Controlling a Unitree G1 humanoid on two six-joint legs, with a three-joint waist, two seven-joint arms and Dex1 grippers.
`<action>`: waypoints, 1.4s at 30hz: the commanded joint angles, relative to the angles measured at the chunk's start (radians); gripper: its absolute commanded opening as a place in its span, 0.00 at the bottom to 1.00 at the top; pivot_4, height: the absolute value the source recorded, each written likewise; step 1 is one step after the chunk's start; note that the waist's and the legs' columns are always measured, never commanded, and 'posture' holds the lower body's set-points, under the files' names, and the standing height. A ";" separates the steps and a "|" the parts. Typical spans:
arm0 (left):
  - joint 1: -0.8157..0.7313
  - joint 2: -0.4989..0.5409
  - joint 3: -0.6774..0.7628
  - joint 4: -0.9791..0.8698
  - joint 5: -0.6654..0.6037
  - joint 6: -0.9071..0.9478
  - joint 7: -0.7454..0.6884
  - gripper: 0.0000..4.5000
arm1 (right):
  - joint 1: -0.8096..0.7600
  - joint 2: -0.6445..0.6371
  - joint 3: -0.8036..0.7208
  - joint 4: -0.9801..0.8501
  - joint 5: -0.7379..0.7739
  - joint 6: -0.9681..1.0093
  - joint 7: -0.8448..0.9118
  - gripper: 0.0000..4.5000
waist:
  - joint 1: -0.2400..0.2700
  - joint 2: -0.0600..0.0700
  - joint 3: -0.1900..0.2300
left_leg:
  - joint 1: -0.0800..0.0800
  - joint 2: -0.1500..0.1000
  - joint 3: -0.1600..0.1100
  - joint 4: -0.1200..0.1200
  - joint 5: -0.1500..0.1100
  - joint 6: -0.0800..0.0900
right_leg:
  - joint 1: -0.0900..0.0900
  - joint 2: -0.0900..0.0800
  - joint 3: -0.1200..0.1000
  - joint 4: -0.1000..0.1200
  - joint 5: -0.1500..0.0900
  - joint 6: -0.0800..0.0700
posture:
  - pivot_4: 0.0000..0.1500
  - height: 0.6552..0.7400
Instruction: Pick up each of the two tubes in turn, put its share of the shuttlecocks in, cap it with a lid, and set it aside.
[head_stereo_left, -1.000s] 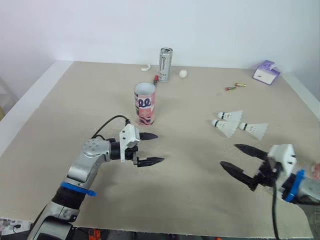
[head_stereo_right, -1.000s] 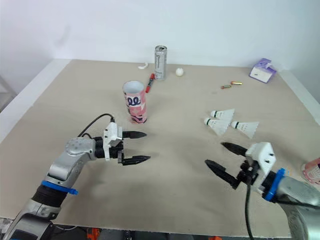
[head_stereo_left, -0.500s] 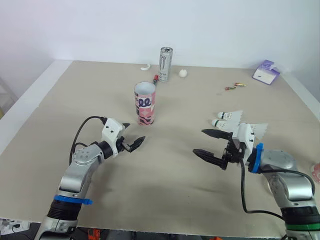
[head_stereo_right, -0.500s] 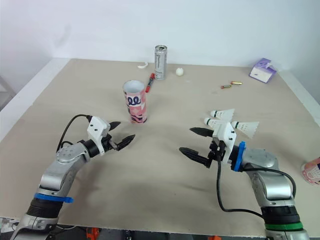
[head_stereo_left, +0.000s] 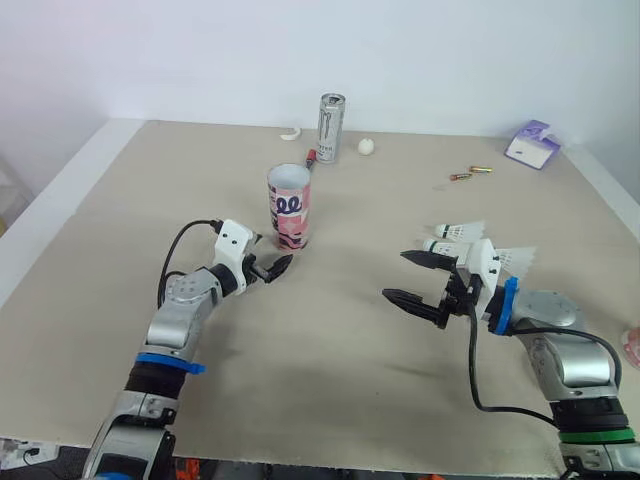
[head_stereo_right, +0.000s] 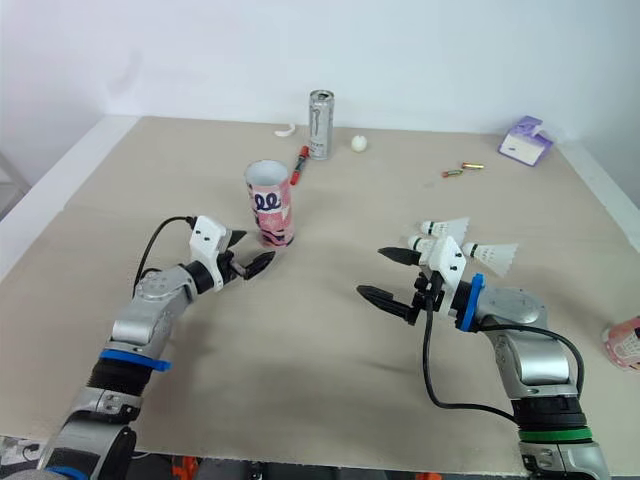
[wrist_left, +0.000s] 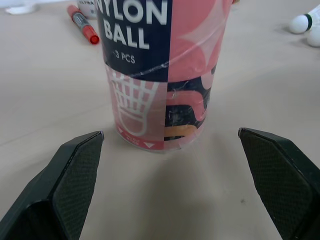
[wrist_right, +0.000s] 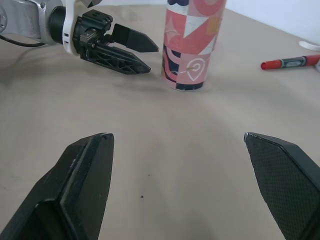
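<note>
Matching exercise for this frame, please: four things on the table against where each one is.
1. pink patterned cardboard tube
2. silver drink can
3. purple box
4. white feathered shuttlecocks

A. far right corner of the table
B. upright, just ahead of the left gripper
C. lying beside the right gripper
D. upright near the red marker

Pairs: 1-B, 2-D, 3-A, 4-C

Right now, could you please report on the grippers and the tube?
Left gripper open, lined up just short of tube. Right gripper open, empty. Tube upright, uncapped. Nothing in the way.
</note>
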 joint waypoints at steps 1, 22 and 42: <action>-0.047 -0.001 0.001 0.041 0.009 -0.044 -0.022 1.00 | -0.003 -0.001 -0.016 -0.020 -0.002 -0.021 -0.007 0.99 | 0.000 0.000 0.000 | 0.000 0.000 0.000 0.000 0.000 0.000 | 0.000 0.000 0.000 0.000 0.000 0.000 | 1.00 1.00; -0.351 -0.067 0.004 0.588 0.097 -0.297 -0.073 1.00 | 0.006 -0.004 -0.022 -0.026 -0.018 -0.025 -0.032 0.99 | 0.000 0.000 0.000 | -0.001 -0.001 -0.001 0.000 0.000 0.000 | 0.000 0.000 0.000 0.000 0.000 0.001 | 1.00 1.00; -0.510 -0.113 0.042 0.898 0.137 -0.441 -0.044 0.66 | 0.036 -0.017 -0.040 -0.068 -0.011 -0.004 -0.059 1.00 | 0.000 -0.001 0.000 | -0.002 -0.001 -0.002 0.001 0.000 0.000 | -0.001 0.000 -0.001 0.000 0.000 0.002 | 1.00 1.00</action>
